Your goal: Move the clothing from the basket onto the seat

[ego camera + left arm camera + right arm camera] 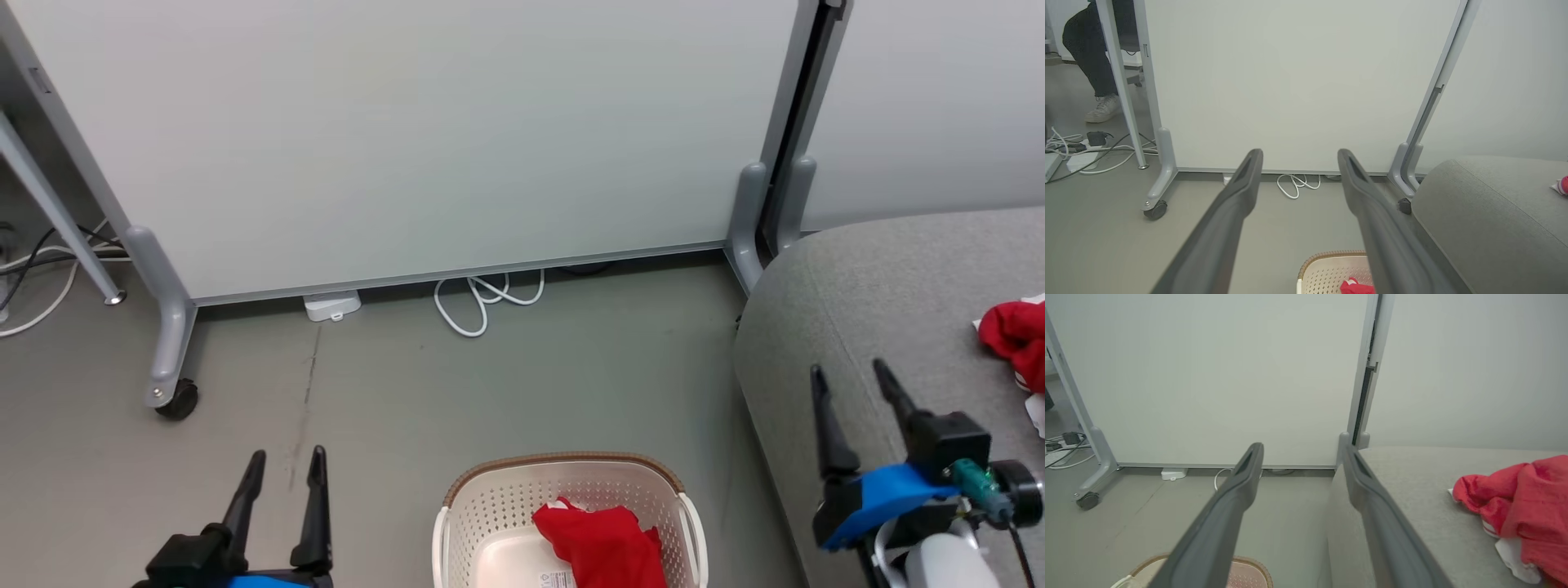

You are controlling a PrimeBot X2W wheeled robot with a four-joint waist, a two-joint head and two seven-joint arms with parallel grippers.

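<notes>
Head view: left gripper (289, 452) near left, fingers apart, nothing between; right gripper (847, 367) over near edge of large grey woven-fabric seat cushion (857, 302), fingers spread, empty. Cream-white perforated plastic basket w/ brown rim (563, 460) on floor btwn arms; bright red fabric garment (600, 547) crumpled inside, right half. Second red garment (1016, 331) on seat cushion, far right.
Left wrist view: fingers wide; basket near, right of centre; pale partition panel (1290, 73) far.
Right wrist view: fingers wide, empty; second red garment w/ white trim lying on seat cushion, right.
</notes>
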